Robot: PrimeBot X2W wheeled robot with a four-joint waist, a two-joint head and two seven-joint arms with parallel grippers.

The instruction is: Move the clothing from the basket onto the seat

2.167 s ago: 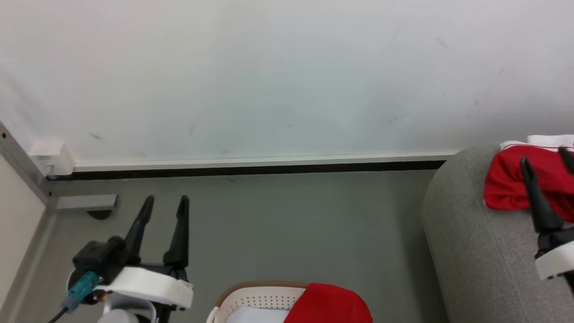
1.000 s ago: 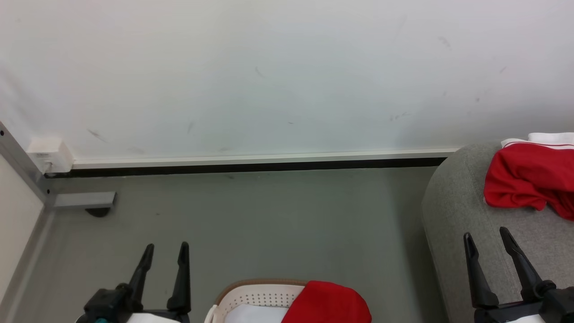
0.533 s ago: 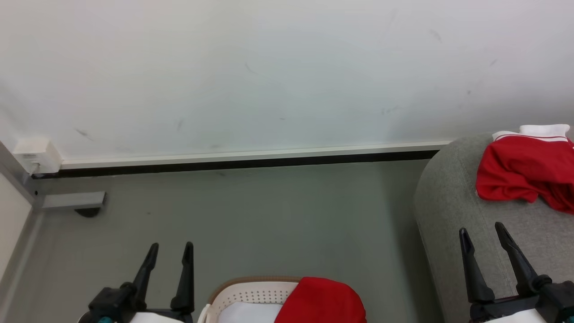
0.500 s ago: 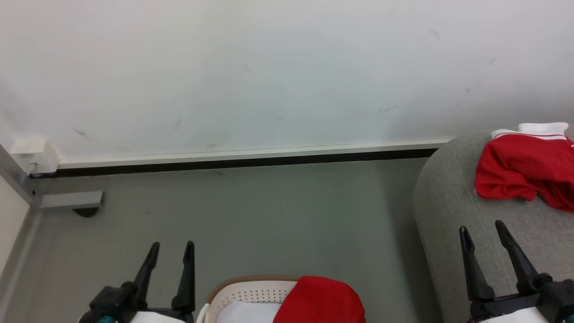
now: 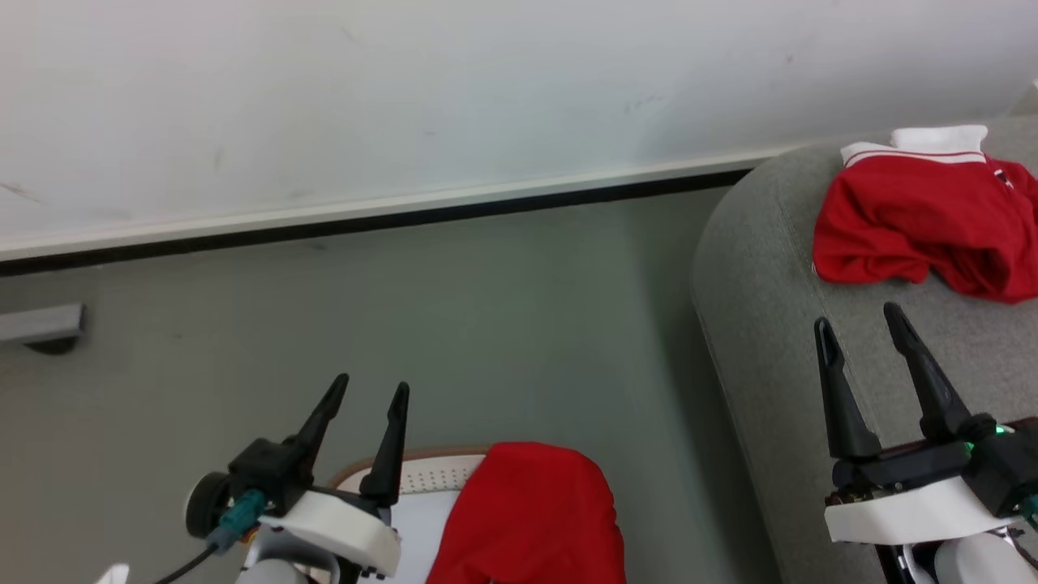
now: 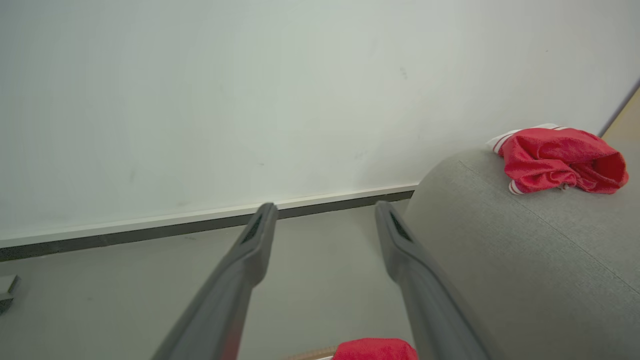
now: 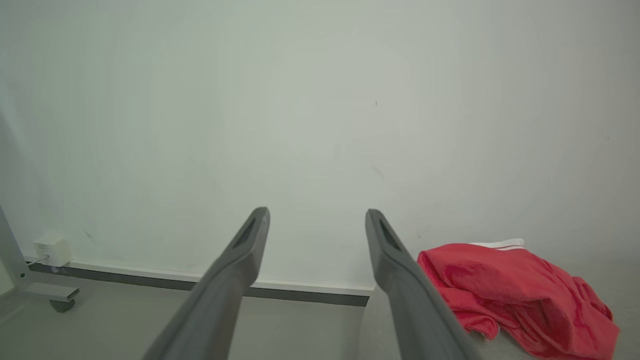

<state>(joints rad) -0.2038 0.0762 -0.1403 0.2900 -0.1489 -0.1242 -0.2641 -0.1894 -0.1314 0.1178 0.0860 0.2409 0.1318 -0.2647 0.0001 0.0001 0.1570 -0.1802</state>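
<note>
The collared garment [image 5: 916, 219] lies on the seat [image 5: 762, 341], near its rounded edge; the second garment [image 5: 527, 511] is heaped over the basket [image 5: 438, 478] rim. The left gripper [image 5: 371, 383] and right gripper [image 5: 857, 315] stand wide apart, empty. The fabric is judged light, limp and robust: pinch a raised fold at the heap's crest.

The left hand [image 5: 373, 383] and right hand [image 5: 857, 315] are being shown with two tapering black fingers [image 5: 842, 397] on a black mount [image 5: 900, 464] and a rounded white wrist shell [image 5: 332, 531]. A teal plug [image 5: 240, 513] with a black cable [image 5: 182, 568] is being seen at the left wrist, a green light [image 5: 969, 446] on the right mount.
</note>
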